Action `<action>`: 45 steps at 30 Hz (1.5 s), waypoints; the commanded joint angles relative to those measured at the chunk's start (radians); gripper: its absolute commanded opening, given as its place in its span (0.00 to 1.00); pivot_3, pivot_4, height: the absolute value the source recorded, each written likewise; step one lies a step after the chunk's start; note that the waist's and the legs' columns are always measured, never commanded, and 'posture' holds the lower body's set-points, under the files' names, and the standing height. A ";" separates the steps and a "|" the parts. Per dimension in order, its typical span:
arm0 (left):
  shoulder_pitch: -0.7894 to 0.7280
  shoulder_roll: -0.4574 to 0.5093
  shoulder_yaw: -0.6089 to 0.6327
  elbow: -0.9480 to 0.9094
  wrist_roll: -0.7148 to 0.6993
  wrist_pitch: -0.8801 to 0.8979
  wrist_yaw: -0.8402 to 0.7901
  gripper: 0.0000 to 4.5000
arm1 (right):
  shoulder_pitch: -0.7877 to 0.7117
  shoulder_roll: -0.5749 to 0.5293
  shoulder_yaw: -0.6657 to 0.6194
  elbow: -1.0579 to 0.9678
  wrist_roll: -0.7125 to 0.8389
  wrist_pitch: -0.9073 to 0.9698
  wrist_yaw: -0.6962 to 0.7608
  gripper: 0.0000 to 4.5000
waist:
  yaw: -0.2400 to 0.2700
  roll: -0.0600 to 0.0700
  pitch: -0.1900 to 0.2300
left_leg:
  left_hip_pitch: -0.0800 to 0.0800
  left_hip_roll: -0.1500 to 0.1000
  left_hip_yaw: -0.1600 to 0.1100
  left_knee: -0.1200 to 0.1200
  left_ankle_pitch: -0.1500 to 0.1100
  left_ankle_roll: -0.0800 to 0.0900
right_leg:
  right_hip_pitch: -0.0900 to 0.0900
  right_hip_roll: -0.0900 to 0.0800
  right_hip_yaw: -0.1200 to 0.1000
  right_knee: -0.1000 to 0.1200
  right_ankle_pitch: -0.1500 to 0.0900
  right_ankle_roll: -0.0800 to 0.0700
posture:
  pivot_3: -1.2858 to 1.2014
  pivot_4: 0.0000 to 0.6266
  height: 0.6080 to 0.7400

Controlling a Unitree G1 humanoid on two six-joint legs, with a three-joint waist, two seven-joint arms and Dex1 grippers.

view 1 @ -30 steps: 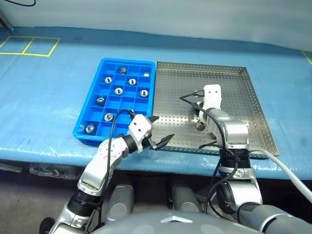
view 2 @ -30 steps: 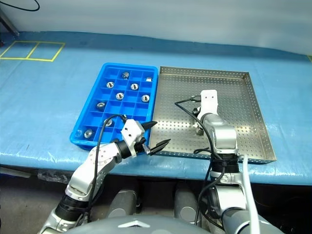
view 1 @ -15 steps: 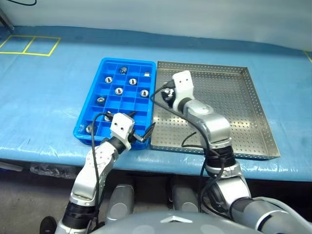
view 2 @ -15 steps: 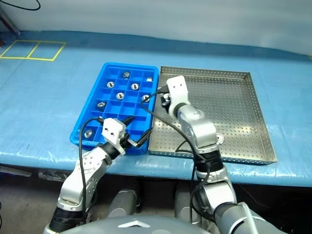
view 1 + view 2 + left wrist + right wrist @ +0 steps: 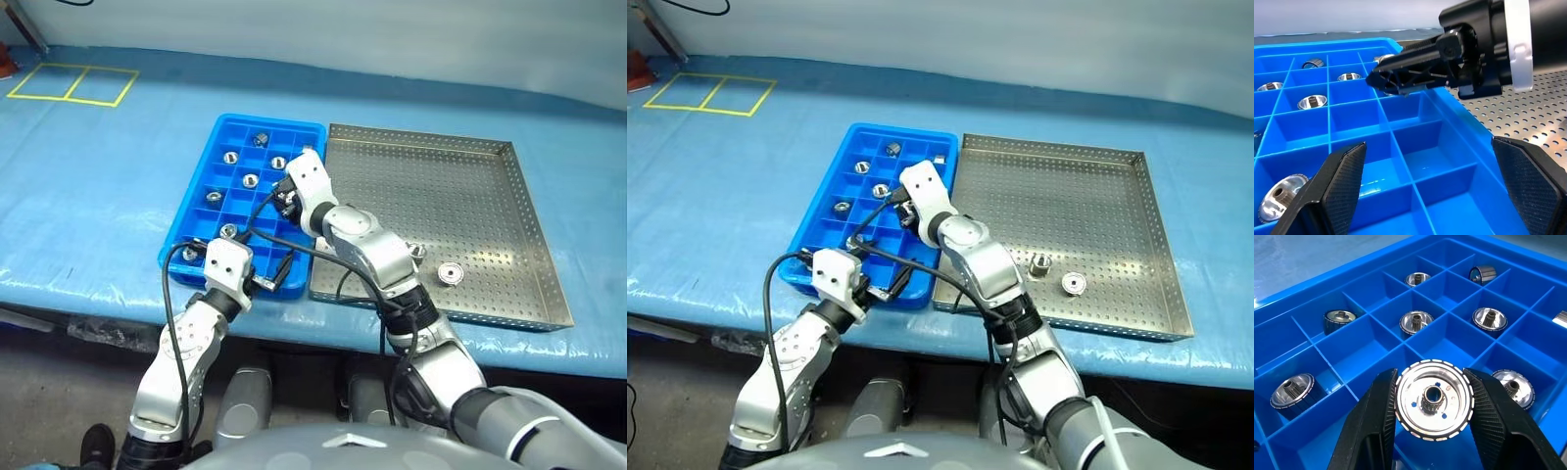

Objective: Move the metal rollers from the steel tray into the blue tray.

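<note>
Table (image 5: 98, 215): carries both trays side by side, long edges touching.
Blue tray (image 5: 188, 227): left.
Steel tray (image 5: 509, 235): right.
Rollers in compartments (image 5: 1489, 317): mostly the far rows.
Two rollers (image 5: 450, 274): steel tray, near its front edge.

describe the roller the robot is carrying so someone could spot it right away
Find the bright blue gridded plastic tray left of the perforated steel tray. Over its right side, the right gripper holds a shiny metal roller: the one pinched between black fingers, not lying in a compartment.
</note>
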 commanded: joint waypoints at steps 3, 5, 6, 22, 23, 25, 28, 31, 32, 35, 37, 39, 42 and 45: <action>0.004 -0.005 -0.002 -0.044 0.009 -0.011 0.020 1.00 | -0.051 0.036 0.010 0.063 -0.006 -0.081 0.032 0.38 | 0.004 0.000 0.000 | 0.000 0.000 0.000 0.000 0.000 0.000 | 0.000 0.000 0.000 0.000 0.000 0.000 | 0.62 0.24 1.00; 0.005 -0.007 -0.005 -0.044 0.007 -0.012 0.023 1.00 | -0.060 0.047 0.018 0.091 -0.011 -0.102 0.043 0.38 | 0.005 0.000 0.000 | 0.000 0.000 0.000 0.000 0.000 0.000 | 0.000 0.000 0.000 0.000 0.000 0.000 | 0.62 0.24 1.00; 0.006 -0.008 -0.006 -0.043 0.007 -0.012 0.024 1.00 | -0.066 0.052 0.023 0.111 -0.018 -0.115 0.047 0.38 | 0.005 0.000 0.000 | 0.000 0.000 0.000 0.000 0.000 0.000 | 0.000 0.000 0.000 0.000 0.000 0.000 | 0.62 0.24 1.00; 0.035 -0.013 -0.004 -0.058 0.013 -0.016 0.046 1.00 | -0.099 0.064 -0.054 0.298 -0.028 -0.204 0.029 0.66 | 0.020 0.000 0.000 | 0.000 0.000 -0.001 -0.001 0.001 -0.001 | 0.000 0.000 -0.001 0.000 0.000 -0.001 | 0.63 0.24 1.00; 0.034 -0.012 -0.005 -0.057 0.012 -0.017 0.043 1.00 | -0.093 0.060 -0.053 0.281 -0.030 -0.195 0.027 0.74 | 0.021 0.000 0.000 | 0.000 0.000 -0.001 -0.001 0.001 -0.001 | 0.000 0.000 -0.001 0.000 -0.001 -0.001 | 0.62 0.24 1.00; 0.031 -0.008 -0.007 -0.056 0.011 -0.016 0.036 1.00 | -0.076 0.043 -0.042 0.229 -0.041 -0.179 0.028 0.88 | 0.024 0.000 0.000 | 0.000 0.000 -0.001 -0.001 0.001 -0.001 | 0.000 0.000 -0.001 0.000 -0.001 -0.001 | 0.62 0.24 1.00; 0.008 -0.001 -0.017 -0.044 0.013 -0.011 0.016 1.00 | -0.014 -0.013 -0.060 0.012 -0.040 -0.104 0.024 0.95 | 0.035 0.000 0.000 | -0.001 0.000 -0.001 -0.001 0.001 -0.002 | 0.000 0.000 -0.001 0.000 -0.001 -0.001 | 0.61 0.24 1.00; -0.009 0.005 -0.024 -0.034 0.012 -0.005 0.000 1.00 | 0.036 -0.078 -0.103 -0.184 -0.028 0.001 0.016 0.95 | 0.033 0.000 0.000 | -0.003 -0.001 -0.001 -0.001 0.001 -0.002 | -0.001 -0.001 -0.001 -0.001 0.000 -0.001 | 0.59 0.24 1.00; -0.017 0.006 -0.027 -0.029 0.012 -0.002 -0.005 1.00 | 0.054 -0.109 -0.122 -0.252 -0.029 0.043 0.014 0.95 | 0.032 0.000 0.000 | -0.003 -0.001 -0.001 -0.001 0.001 -0.002 | -0.002 -0.001 -0.001 -0.001 0.000 -0.001 | 0.59 0.24 1.00; -0.037 0.007 -0.035 -0.013 0.010 0.002 -0.019 1.00 | 0.108 -0.199 -0.176 -0.412 -0.029 0.156 0.014 0.95 | 0.026 0.000 0.000 | -0.003 -0.001 -0.001 -0.002 0.001 -0.002 | -0.002 -0.001 -0.001 -0.001 -0.001 -0.001 | 0.58 0.24 1.00; -0.048 0.010 -0.041 -0.003 0.008 0.002 -0.033 1.00 | 0.166 -0.288 -0.217 -0.515 -0.037 0.237 0.025 0.95 | 0.026 0.000 0.000 | -0.003 -0.001 -0.001 -0.002 0.001 -0.002 | -0.002 -0.001 -0.001 -0.001 -0.001 -0.002 | 0.57 0.24 1.00; -0.055 0.010 -0.047 0.003 0.010 0.002 -0.040 1.00 | 0.214 -0.342 -0.251 -0.580 -0.026 0.294 0.031 0.95 | 0.018 0.000 0.000 | -0.003 -0.001 -0.001 -0.002 0.001 -0.002 | -0.001 -0.002 -0.002 -0.002 -0.001 -0.001 | 0.57 0.24 1.00; -0.073 0.007 -0.057 0.021 0.012 0.000 -0.049 1.00 | 0.310 -0.392 -0.327 -0.683 0.003 0.398 0.043 0.97 | 0.003 0.000 0.000 | -0.003 -0.001 0.000 -0.002 0.001 -0.002 | -0.002 -0.002 -0.001 -0.002 -0.001 -0.001 | 0.56 0.24 1.00; -0.084 0.004 -0.064 0.034 0.010 0.000 -0.058 1.00 | 0.377 -0.407 -0.358 -0.761 0.012 0.467 0.035 0.97 | -0.013 0.000 0.000 | -0.002 -0.001 0.000 -0.002 0.001 -0.002 | -0.002 -0.002 -0.001 -0.001 -0.002 -0.001 | 0.55 0.24 1.00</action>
